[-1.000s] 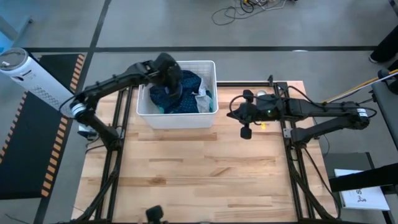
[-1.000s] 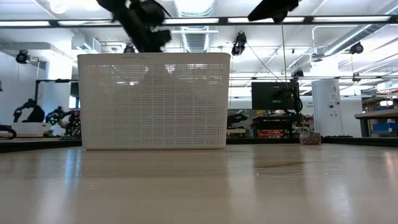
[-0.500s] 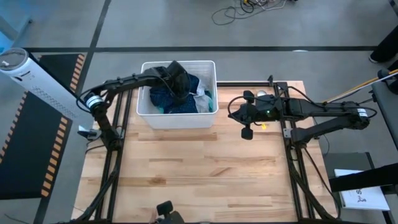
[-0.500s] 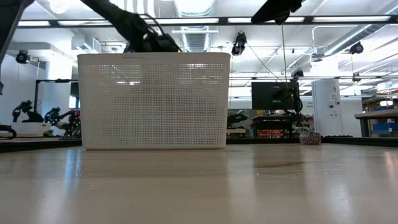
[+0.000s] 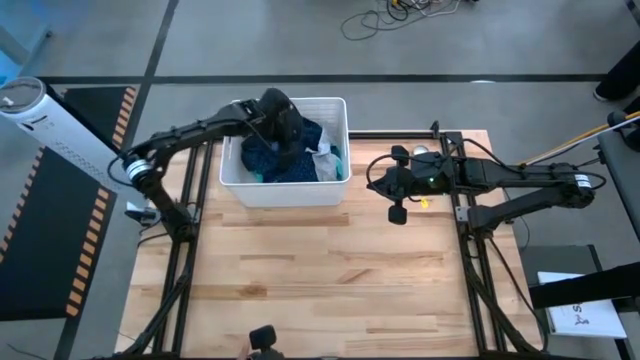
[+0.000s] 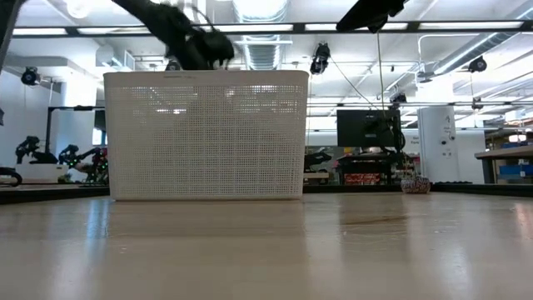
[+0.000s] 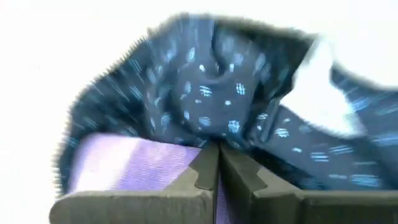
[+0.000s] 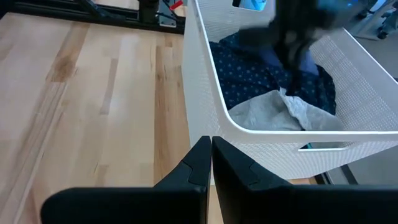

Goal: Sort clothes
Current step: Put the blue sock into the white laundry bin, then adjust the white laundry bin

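Note:
A white plastic basket stands at the table's far edge and holds the clothes: a dark navy patterned garment, a grey one and a bit of teal. My left gripper is in the basket, shut on a blue-purple piece just above the navy patterned garment. The low view shows its fingers hidden below the basket's rim. My right gripper is shut and empty, hovering to the right of the basket. My left gripper pinches the blue-purple piece between its two shut fingers, coming from above into the basket. The cloth shows beside and between the fingers; edge or fold, I cannot tell. In the right wrist view a bluish piece hangs below the gripper over the pile.
Bare wooden table lies in front of the basket and between the arms. A small yellow thing lies by the right arm. The basket's near wall stands right before my right gripper.
My left gripper has dipped down into the basket onto the clothes.

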`<control>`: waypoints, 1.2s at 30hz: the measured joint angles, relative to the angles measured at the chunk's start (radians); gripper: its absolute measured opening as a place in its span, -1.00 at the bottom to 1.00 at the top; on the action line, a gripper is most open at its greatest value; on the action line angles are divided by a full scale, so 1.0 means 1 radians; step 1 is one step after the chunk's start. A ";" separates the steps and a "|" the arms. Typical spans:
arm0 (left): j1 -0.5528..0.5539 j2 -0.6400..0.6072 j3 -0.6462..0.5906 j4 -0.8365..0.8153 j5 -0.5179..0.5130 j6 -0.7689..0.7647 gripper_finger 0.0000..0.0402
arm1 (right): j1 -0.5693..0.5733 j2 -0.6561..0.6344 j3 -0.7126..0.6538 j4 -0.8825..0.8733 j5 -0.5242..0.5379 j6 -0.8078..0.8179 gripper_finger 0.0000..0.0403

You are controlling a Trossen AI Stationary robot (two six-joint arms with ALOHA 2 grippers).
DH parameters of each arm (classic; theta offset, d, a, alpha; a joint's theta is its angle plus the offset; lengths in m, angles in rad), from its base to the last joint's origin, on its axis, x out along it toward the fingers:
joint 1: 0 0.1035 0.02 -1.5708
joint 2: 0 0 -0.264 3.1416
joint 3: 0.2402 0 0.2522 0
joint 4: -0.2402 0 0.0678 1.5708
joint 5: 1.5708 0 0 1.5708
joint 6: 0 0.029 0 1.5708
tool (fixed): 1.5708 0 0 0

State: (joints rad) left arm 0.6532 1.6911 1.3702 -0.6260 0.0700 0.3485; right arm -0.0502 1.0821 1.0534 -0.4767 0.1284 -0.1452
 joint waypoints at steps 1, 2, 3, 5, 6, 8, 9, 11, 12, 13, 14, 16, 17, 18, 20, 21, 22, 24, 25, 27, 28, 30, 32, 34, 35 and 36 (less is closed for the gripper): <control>-0.002 -0.019 0.019 -0.014 0.000 0.001 -1.00 | 0.000 0.000 0.000 0.000 0.000 -0.001 -1.00; -0.003 -0.035 0.036 -0.027 0.000 0.001 -1.00 | 0.000 0.000 0.000 0.000 0.000 -0.001 -1.00; -0.005 -0.050 0.053 -0.043 0.000 0.002 -1.00 | 0.000 0.000 0.000 0.000 0.000 -0.001 -1.00; -0.005 -0.083 0.079 -0.072 0.000 0.002 -1.00 | 0.000 0.000 0.000 -0.001 0.000 -0.004 -1.00; -0.007 -0.101 0.092 -0.086 0.000 0.002 -1.00 | 0.000 0.000 0.000 -0.001 0.000 -0.004 -1.00; -0.009 -0.135 0.117 -0.103 0.000 0.002 -1.00 | 0.000 0.000 -0.001 -0.005 0.001 -0.004 -1.00; -0.009 -0.152 0.126 -0.120 -0.001 0.002 -1.00 | 0.000 0.000 -0.001 -0.006 0.001 -0.004 -1.00; -0.009 -0.180 0.136 -0.167 -0.002 0.003 -1.00 | 0.000 0.000 -0.001 -0.007 0.001 -0.004 -1.00; -0.009 -0.193 0.142 -0.183 -0.004 0.004 -1.00 | 0.000 0.000 -0.001 -0.008 0.001 -0.004 -1.00; -0.009 -0.209 0.145 -0.198 -0.010 0.005 -1.00 | 0.000 0.000 -0.001 -0.009 0.001 -0.004 -1.00; -0.009 -0.227 0.146 -0.218 -0.026 0.006 -1.00 | 0.000 0.000 -0.001 -0.010 0.001 -0.004 -1.00; -0.009 -0.260 0.146 -0.235 -0.063 0.005 -1.00 | 0.000 0.000 -0.001 -0.010 0.001 -0.005 -1.00; -0.009 -0.272 0.146 -0.238 -0.075 0.002 -1.00 | 0.000 0.000 -0.001 -0.011 0.002 -0.006 -1.00; -0.009 -0.282 0.146 -0.244 -0.080 -0.003 -1.00 | 0.000 0.000 -0.001 -0.011 0.002 -0.009 -1.00; -0.009 -0.292 0.143 -0.249 -0.080 -0.010 -0.97 | 0.000 0.000 -0.001 -0.010 0.002 -0.009 -1.00; -0.009 -0.297 0.143 -0.248 -0.080 -0.011 -0.94 | 0.000 0.000 -0.001 -0.010 0.002 -0.010 -1.00; -0.009 -0.300 0.143 -0.249 -0.079 -0.014 -0.90 | 0.000 0.000 -0.001 -0.010 0.002 -0.010 -1.00; -0.009 -0.305 0.143 -0.262 -0.081 -0.022 -0.81 | 0.000 0.000 -0.001 -0.008 0.002 -0.009 -1.00; -0.009 -0.306 0.143 -0.275 -0.090 -0.019 -0.76 | 0.000 0.000 -0.001 -0.010 0.002 -0.009 -1.00; -0.009 -0.311 0.142 -0.326 -0.170 -0.016 -0.70 | 0.000 0.000 -0.001 -0.015 0.002 -0.008 -1.00; -0.009 -0.315 0.142 -0.359 -0.244 -0.019 -0.69 | 0.000 0.000 -0.001 -0.019 0.002 -0.006 -1.00; -0.006 -0.322 0.142 -0.436 -0.397 -0.033 -0.74 | 0.000 0.000 -0.001 -0.023 0.002 -0.005 -1.00; 0.005 -0.327 0.142 -0.529 -0.492 -0.057 -0.85 | 0.000 0.000 -0.001 -0.025 0.002 -0.005 -1.00; 0.024 -0.333 0.142 -0.590 -0.513 -0.087 -0.96 | 0.000 0.000 -0.001 -0.028 0.002 -0.005 -1.00; 0.036 -0.337 0.142 -0.614 -0.515 -0.109 -0.97 | 0.000 0.000 -0.001 -0.028 0.001 -0.005 -1.00; 0.050 -0.341 0.142 -0.635 -0.517 -0.128 -0.97 | 0.000 0.000 -0.001 -0.029 0.001 -0.005 -1.00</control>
State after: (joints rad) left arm 0.7033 1.3502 1.5120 -1.2610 -0.4469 0.2203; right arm -0.0505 1.0821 1.0523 -0.5057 0.1295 -0.1501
